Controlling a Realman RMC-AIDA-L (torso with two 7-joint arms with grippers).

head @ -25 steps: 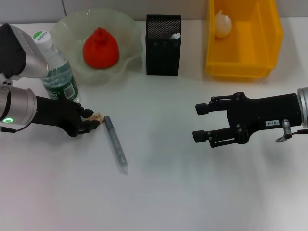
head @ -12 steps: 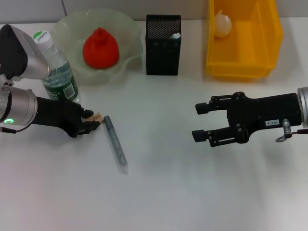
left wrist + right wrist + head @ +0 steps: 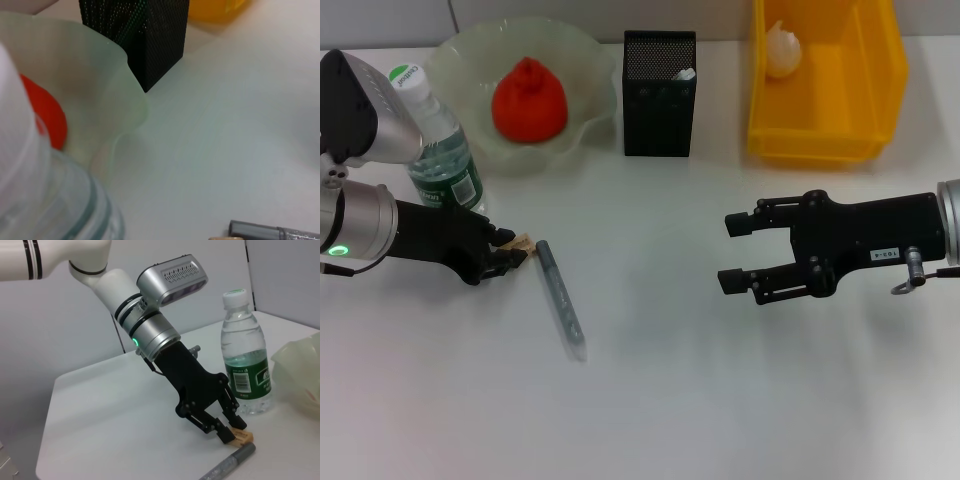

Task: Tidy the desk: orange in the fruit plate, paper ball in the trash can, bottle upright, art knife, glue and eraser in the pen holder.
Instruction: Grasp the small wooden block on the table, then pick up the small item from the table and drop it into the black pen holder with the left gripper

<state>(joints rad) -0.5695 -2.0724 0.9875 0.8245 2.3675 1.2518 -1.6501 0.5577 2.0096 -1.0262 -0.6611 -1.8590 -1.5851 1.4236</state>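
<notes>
My left gripper (image 3: pixel 510 250) rests on the desk (image 3: pixel 650 400) just in front of the upright bottle (image 3: pixel 432 140), its fingertips shut on the small tan eraser (image 3: pixel 520 243), also visible in the right wrist view (image 3: pixel 240 436). The grey art knife (image 3: pixel 560 300) lies right beside it. The orange (image 3: pixel 530 100) sits in the fruit plate (image 3: pixel 590 60). The paper ball (image 3: pixel 783 50) lies in the yellow trash can (image 3: pixel 860 90). A white item (image 3: pixel 687 73) pokes out of the pen holder (image 3: pixel 659 110); I cannot tell whether it is the glue. My right gripper (image 3: pixel 740 255) hovers open at mid-right.
The fruit plate, pen holder and trash can line the back of the desk. The bottle stands close behind my left arm. Bare tabletop stretches between the two grippers and along the front.
</notes>
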